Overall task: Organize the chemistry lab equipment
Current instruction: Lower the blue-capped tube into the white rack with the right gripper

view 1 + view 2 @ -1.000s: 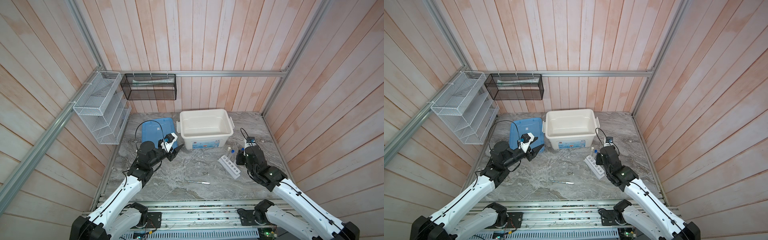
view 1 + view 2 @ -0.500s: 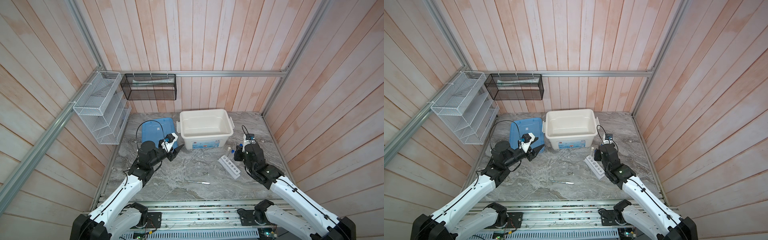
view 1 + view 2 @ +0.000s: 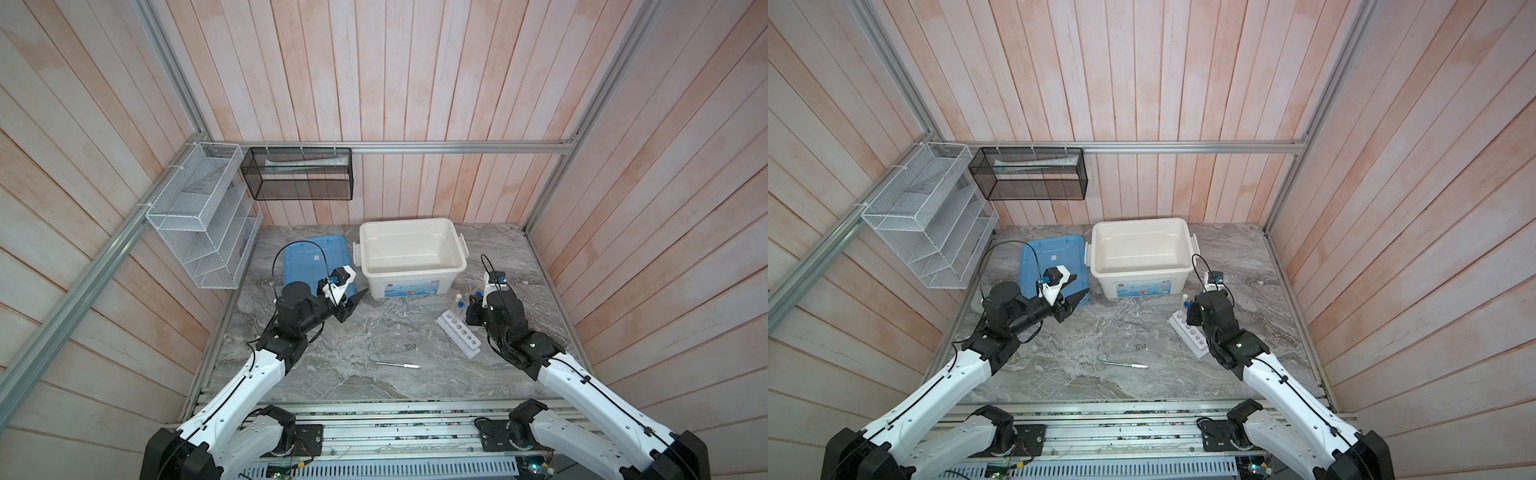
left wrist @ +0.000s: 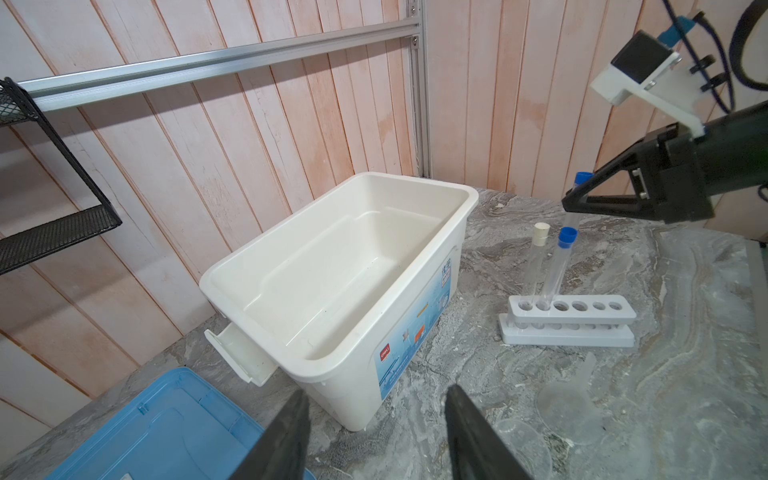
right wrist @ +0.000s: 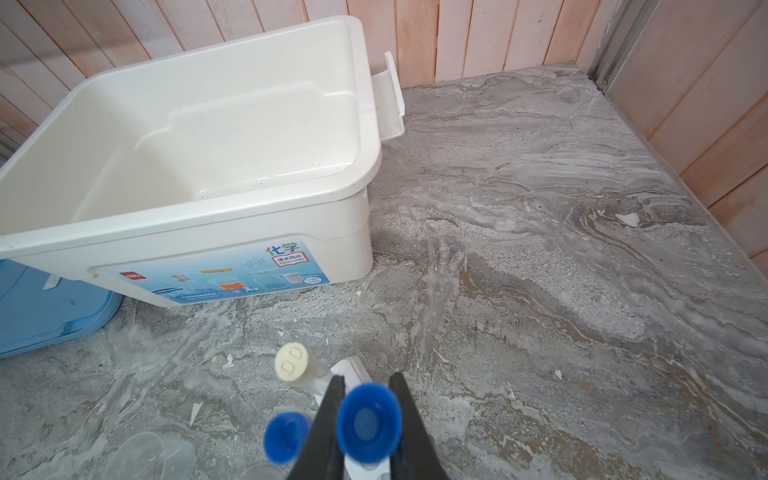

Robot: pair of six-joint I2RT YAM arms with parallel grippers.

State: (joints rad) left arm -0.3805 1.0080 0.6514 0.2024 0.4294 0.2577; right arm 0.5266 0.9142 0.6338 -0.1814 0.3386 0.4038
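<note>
- White six-hole rack (image 3: 458, 334) is sitting, in both top views, in front of the tub (image 3: 411, 286), off its right corner. Steel scissors (image 3: 376, 361) and the pen-like tool (image 3: 405, 365) are lying end to end farther in front of the tub, which is holding nothing.
- Through the left wrist view, your left gripper (image 4: 378, 436) is hanging empty with its jaws apart by the tub's near corner. The white-capped tube (image 4: 536, 266) and a blue-capped tube (image 4: 555, 270) are standing in the two rack holes nearest the tub, and the clear dish (image 4: 567, 409) is lying left of the rack.
- Through the right wrist view, your right gripper (image 5: 368, 384) is clamping the second blue-capped tube (image 5: 369, 424) under its cap, over the rack. I cannot tell whether its foot is entering a hole.
- By my judgement, two tubes are racked, you are placing the third, and the scissors, tool and dish are waiting.
</note>
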